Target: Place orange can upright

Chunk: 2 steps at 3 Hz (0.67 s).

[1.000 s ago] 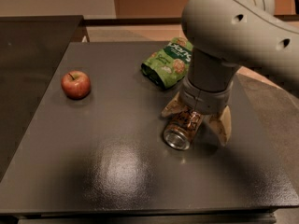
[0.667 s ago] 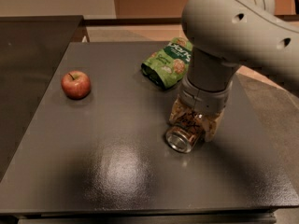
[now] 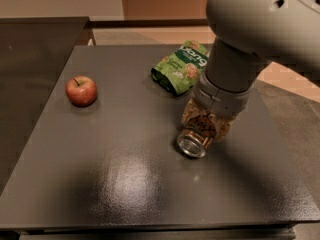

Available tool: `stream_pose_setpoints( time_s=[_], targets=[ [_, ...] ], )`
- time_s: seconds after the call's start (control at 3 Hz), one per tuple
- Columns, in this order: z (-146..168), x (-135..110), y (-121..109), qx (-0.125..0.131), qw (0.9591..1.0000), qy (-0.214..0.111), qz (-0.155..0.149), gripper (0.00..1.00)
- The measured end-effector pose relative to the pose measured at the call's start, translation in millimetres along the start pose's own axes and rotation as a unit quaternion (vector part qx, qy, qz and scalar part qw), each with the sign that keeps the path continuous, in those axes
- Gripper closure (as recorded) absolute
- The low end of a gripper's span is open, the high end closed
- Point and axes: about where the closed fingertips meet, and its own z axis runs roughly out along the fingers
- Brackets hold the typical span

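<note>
The orange can (image 3: pixel 194 140) is held tilted just above the dark table (image 3: pixel 125 174), right of centre, with its silver end facing the front. My gripper (image 3: pixel 205 125) comes down on it from above, under the big grey arm (image 3: pixel 260 24). The tan fingers (image 3: pixel 188 112) press against both sides of the can's body, so the gripper is shut on it. The arm hides the rear of the can.
A green snack bag (image 3: pixel 180 67) lies just behind the gripper. A red apple (image 3: pixel 81 90) stands at the left of the table. A second dark surface (image 3: pixel 35 49) adjoins on the far left. The table's front edge (image 3: pixel 150 226) is near.
The fingers were spread wide on either side of the can a second ago. They have closed in onto the can's body. The can has stayed in about the same place.
</note>
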Motion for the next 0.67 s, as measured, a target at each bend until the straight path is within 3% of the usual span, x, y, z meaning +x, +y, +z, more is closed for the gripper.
stream_pose_setpoints(
  time_s=[0.33,0.67],
  targets=[
    [-23,-1,-12,0.055,0.9979,0.009,-0.032,1.00],
    [-48,-6,-24,0.117,0.9904,0.019,-0.070,1.00]
  ],
)
